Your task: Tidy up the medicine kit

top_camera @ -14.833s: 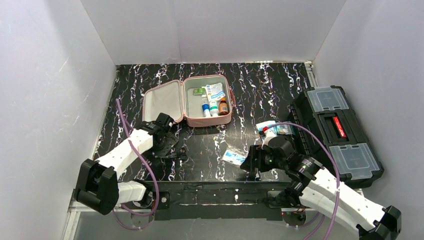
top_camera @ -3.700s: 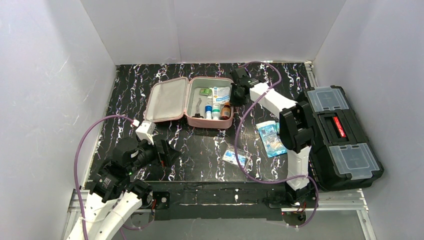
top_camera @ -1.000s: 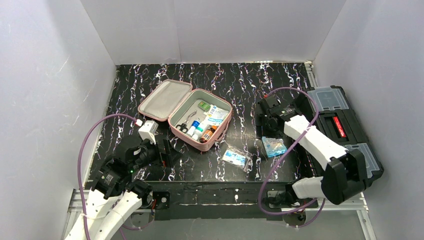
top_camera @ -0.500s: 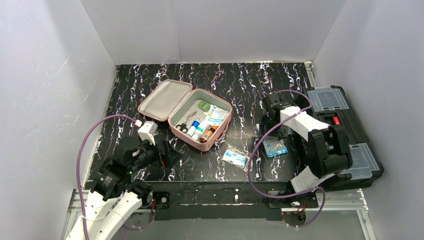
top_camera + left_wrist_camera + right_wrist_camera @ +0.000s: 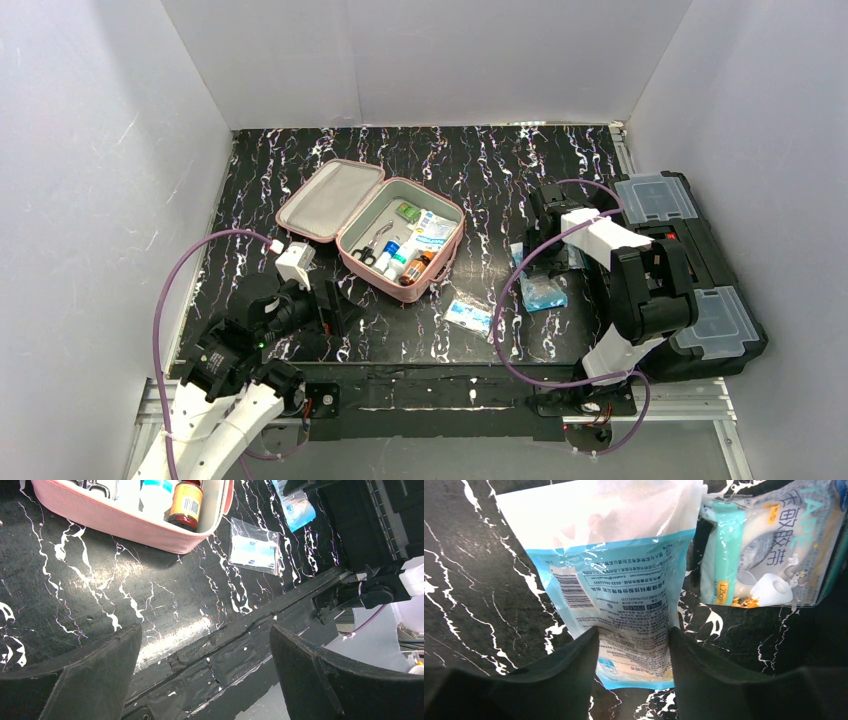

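Note:
The pink medicine kit (image 5: 375, 278) lies open mid-table, lid (image 5: 330, 200) folded back to the left, bottles and packets in its grey tray. My right gripper (image 5: 535, 268) is down at a blue-and-white pouch (image 5: 543, 293) to the kit's right. In the right wrist view its fingers (image 5: 574, 660) press both sides of the pouch (image 5: 619, 570), which narrows between them, so the gripper (image 5: 633, 630) is closing on it. My left gripper (image 5: 335, 310) hovers wide open near the front edge, holding nothing (image 5: 205, 630); the kit's pink wall (image 5: 125, 522) shows ahead of it.
A tape packet (image 5: 769, 555) lies right beside the pouch. A small clear packet (image 5: 468, 315) rests in front of the kit. A black toolbox (image 5: 690, 270) stands along the right edge. A brown bottle (image 5: 186, 505) stands in the kit's near corner.
My right arm has swung in over the pouch and its jaws have narrowed onto it; the pouch has shifted slightly left. The left arm has risen and the kit has turned.

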Robot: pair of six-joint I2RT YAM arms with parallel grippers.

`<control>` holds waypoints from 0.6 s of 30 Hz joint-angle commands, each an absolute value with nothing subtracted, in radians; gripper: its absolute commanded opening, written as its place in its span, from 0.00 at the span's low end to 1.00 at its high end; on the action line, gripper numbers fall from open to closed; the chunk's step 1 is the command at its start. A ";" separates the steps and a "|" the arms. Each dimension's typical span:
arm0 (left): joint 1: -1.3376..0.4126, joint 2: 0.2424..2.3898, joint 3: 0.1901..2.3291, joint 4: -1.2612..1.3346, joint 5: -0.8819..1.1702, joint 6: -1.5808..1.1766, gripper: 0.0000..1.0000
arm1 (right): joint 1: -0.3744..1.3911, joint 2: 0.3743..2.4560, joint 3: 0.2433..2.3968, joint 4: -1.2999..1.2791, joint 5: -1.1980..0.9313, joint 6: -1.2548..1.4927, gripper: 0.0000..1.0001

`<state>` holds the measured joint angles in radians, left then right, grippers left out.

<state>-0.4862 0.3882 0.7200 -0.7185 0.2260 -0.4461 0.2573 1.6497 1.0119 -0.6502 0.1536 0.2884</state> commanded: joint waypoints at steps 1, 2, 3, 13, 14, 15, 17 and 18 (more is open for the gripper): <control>-0.480 0.384 0.727 -0.715 0.244 -0.434 0.99 | 0.258 1.645 1.005 -0.616 0.108 0.312 0.52; -0.481 0.384 0.727 -0.715 0.245 -0.434 0.99 | 0.258 1.646 1.004 -0.617 0.097 0.315 0.49; -0.480 0.384 0.727 -0.716 0.246 -0.434 0.99 | 0.258 1.645 1.003 -0.616 0.088 0.320 0.46; -0.481 0.385 0.727 -0.716 0.249 -0.434 0.99 | 0.261 1.565 0.994 -0.603 0.017 0.380 0.01; -0.480 0.384 0.727 -0.715 0.249 -0.435 0.99 | 0.262 1.546 1.000 -0.608 0.014 0.390 0.01; -0.480 0.384 0.727 -0.715 0.249 -0.435 1.00 | 0.262 1.527 1.008 -0.611 0.010 0.401 0.01; -0.479 0.385 0.727 -0.715 0.249 -0.435 1.00 | 0.264 1.490 1.027 -0.617 -0.027 0.421 0.01; -0.480 0.384 0.727 -0.715 0.249 -0.435 1.00 | 0.267 1.471 1.040 -0.618 -0.042 0.429 0.01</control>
